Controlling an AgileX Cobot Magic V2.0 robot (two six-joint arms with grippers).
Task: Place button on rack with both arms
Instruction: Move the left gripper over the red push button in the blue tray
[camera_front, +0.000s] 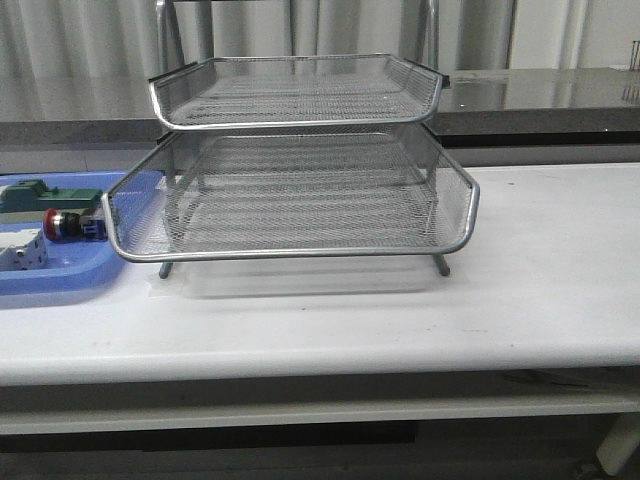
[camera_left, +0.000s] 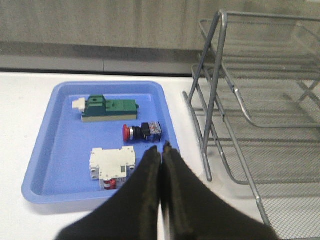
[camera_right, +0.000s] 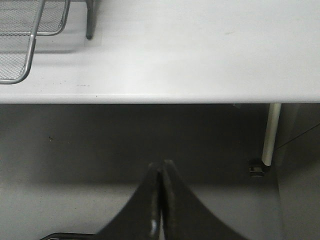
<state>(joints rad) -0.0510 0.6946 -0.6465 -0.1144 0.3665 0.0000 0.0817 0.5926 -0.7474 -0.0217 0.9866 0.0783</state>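
The button (camera_left: 142, 132), with its red cap, silver collar and blue-and-black rear block, lies on its side in the blue tray (camera_left: 45, 150); it also shows in the front view (camera_front: 73, 226) at the far left. The silver wire-mesh rack (camera_front: 300, 180) stands mid-table, and its frame shows in the left wrist view (camera_left: 220, 100). My left gripper (camera_left: 161, 148) is shut and empty, hovering high above the table. My right gripper (camera_right: 161, 165) is shut and empty, above and in front of the table's edge. Neither arm shows in the front view.
A green block (camera_left: 107, 109) and a white block (camera_left: 113, 165) lie in the blue tray beside the button. The white table (camera_front: 540, 280) stretches right of the rack. A table leg (camera_right: 270, 135) and the rack's corner (camera_right: 30, 45) show in the right wrist view.
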